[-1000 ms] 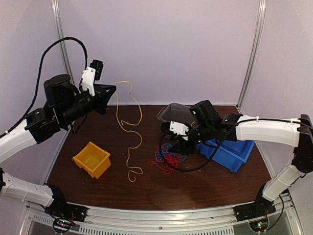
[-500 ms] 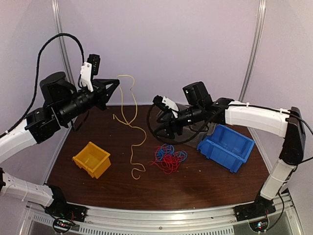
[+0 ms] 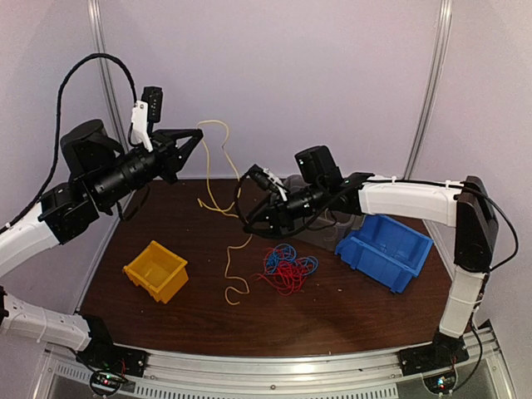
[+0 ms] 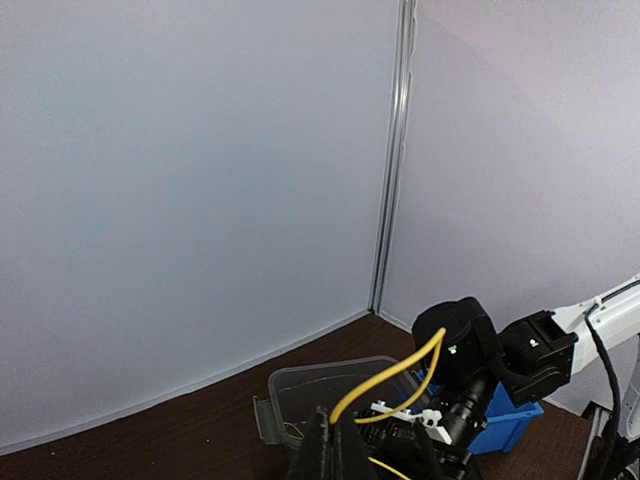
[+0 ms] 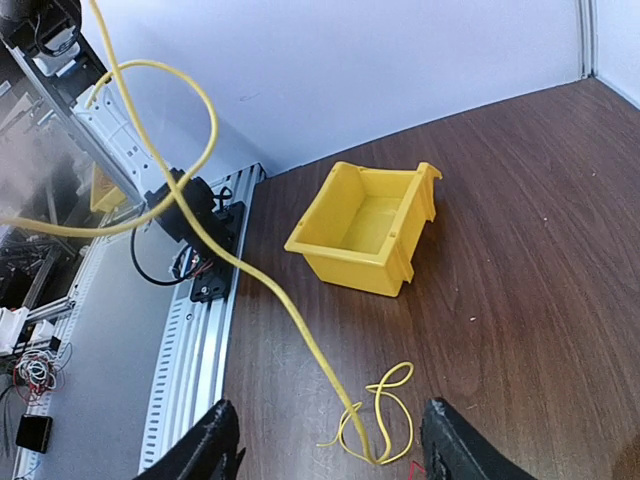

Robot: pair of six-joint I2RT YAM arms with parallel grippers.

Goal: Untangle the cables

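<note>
From above, the left gripper [image 3: 196,138], high at far left, pinches the yellow cable [image 3: 227,278], which trails down onto the table [image 3: 349,307]. The red and blue cables [image 3: 287,268] lie heaped mid-table, with the right gripper [image 3: 253,208] just beyond.

At the left wrist, the fingers [image 4: 335,452] press together on the yellow strand.

At the right wrist, the fingers [image 5: 212,445] stand spread wide over the strand's coiled end, near a yellow bin [image 5: 365,230].

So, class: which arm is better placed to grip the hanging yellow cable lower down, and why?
Right. The right end effector is open and near the lower stretch of the yellow cable; the left end effector is shut on its top, holding it up.
</note>
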